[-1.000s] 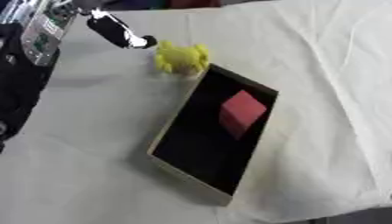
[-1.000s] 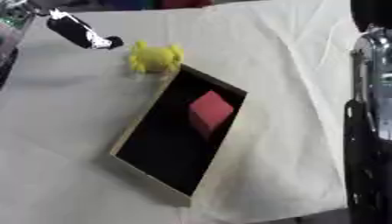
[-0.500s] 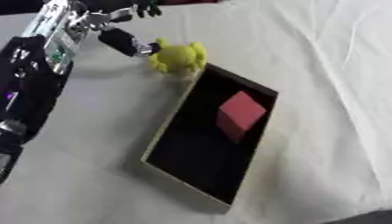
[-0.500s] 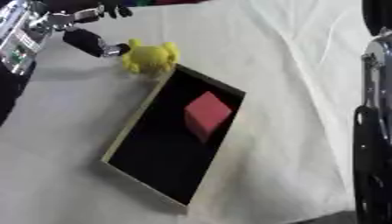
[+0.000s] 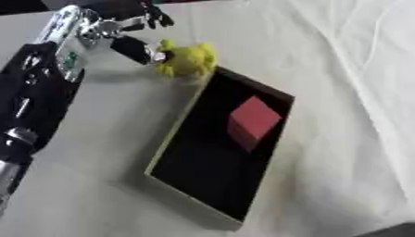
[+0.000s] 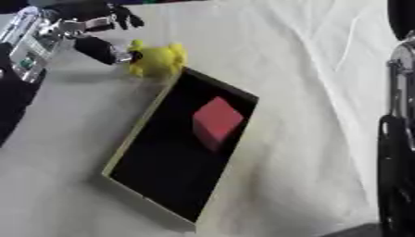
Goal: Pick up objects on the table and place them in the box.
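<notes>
The left hand point(image 5: 122, 34) has come down from just above over the last second and now sits right against the yellow toy point(image 5: 188, 59), which lies on the white-cloth surface point(image 5: 340, 69) just outside the far corner of the box point(image 5: 174, 134). Its fingers point(image 5: 154, 14) look spread above the toy while a dark tip touches the toy's near side; I'd say the hand is open and has not closed on anything yet. The toy itself hasn't budged, so the pick seems about to start. A red block point(image 5: 253, 121) already lies inside the box. The toy's shape is too soft to name. Of the right arm only a dark edge point(image 6: 397, 139) shows at the right; its hand is out of sight.
</notes>
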